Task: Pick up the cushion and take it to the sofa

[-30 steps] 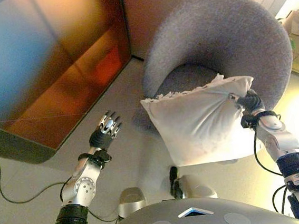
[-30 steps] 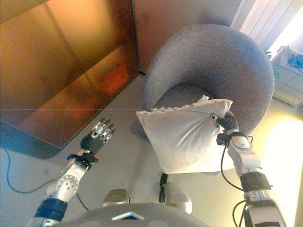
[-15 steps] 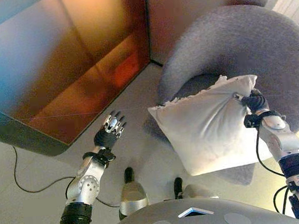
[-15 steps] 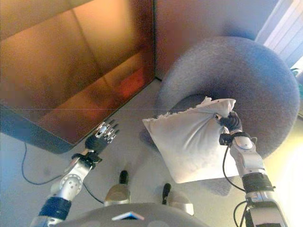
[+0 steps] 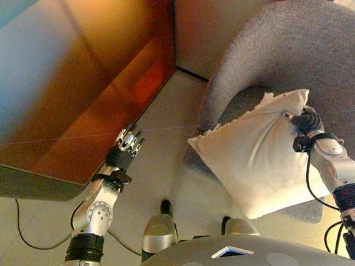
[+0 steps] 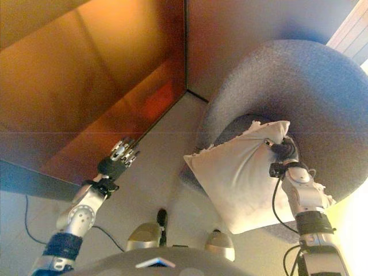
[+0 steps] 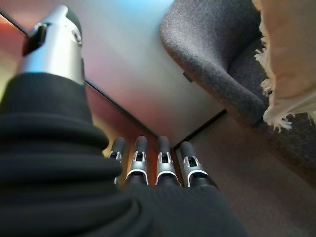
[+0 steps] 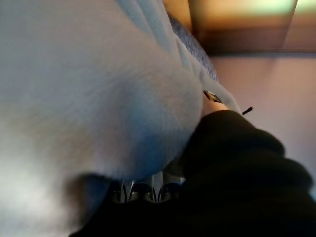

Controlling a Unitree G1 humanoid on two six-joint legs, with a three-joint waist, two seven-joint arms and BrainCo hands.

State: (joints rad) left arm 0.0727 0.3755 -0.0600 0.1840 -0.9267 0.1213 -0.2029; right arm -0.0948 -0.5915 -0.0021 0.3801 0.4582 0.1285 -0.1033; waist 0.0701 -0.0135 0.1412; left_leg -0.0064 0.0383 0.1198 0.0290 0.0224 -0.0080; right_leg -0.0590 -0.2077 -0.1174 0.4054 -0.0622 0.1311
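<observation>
From the left eye view, the right hand [image 5: 307, 123] is up at the top corner of the cream cushion [image 5: 261, 156], fingers curled into the bunched fabric there, and the cushion hangs off that grip, clear of the floor, in front of the seat of the round grey armchair [image 5: 308, 51]. The cushion's frayed upper edge runs along just beside the chair's seat front, while its lower corner droops toward the pale floor [image 5: 159, 141]. Over on the other side, the left hand [image 5: 127, 145] is held out on its own, fingers fairly straight, holding nothing, and it shows against the lower edge of the glossy brown cabinet [image 5: 66, 87]. The right eye view gives the same picture: right hand [image 6: 282, 150] clenched on the cushion's [image 6: 238, 175] top corner, the cushion dangling before the armchair [image 6: 287, 86], and the left hand [image 6: 119, 156] free and apart, well away from it. In the left wrist view the left hand's fingers [image 7: 163, 160] lie side by side, relaxed, touching nothing, with the chair's edge and a fringed bit of cushion [image 7: 289, 59] beyond. In the right wrist view the cushion [image 8: 89, 94] fills about the left half, its cloth pressed right up against the dark cover, with only the silver fingers [image 8: 143, 190] peeking out beneath it.
</observation>
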